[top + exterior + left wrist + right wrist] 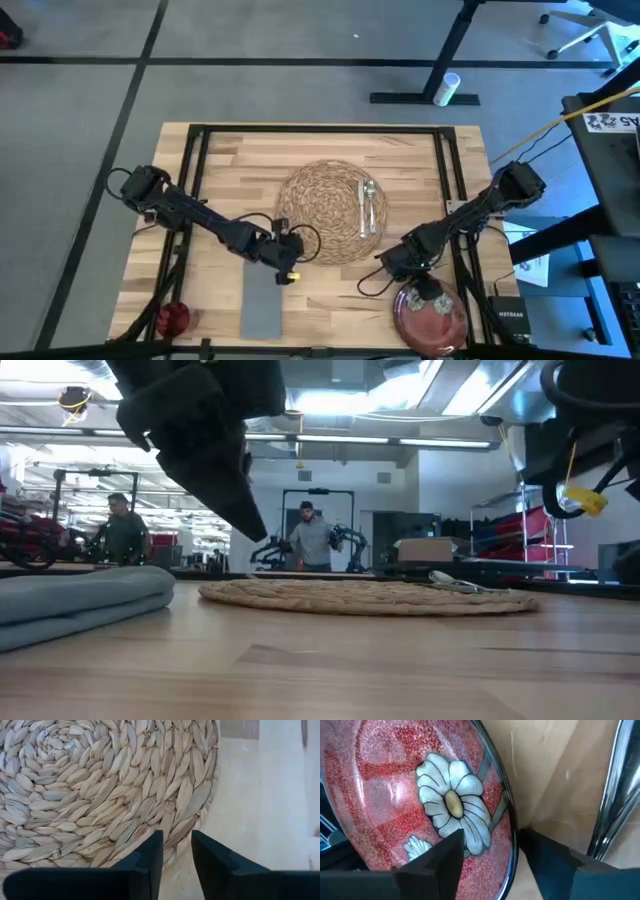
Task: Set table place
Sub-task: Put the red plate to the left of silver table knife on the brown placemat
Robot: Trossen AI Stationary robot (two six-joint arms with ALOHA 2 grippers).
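Pale butcher-block desk (pixel 220 160) with a thin black frame, office floor all around. Setup looks maybe a third done: the round woven straw mat (pixel 331 211) sits mid-desk with the silver cutlery (pixel 368 208) lying on its right part. Still off the mat: the flat gray napkin (pixel 262 303) near its lower left, the small red cup (pixel 173 318) further left, and the glossy dark red plate (pixel 395 795) with pale flowers at the mat's lower right. Left gripper (pixel 176 852) hovers at the mat's edge, fingers slightly apart and empty. Right gripper (pixel 490 855) straddles the plate's rim, fingers apart; I can't tell if they're touching it.
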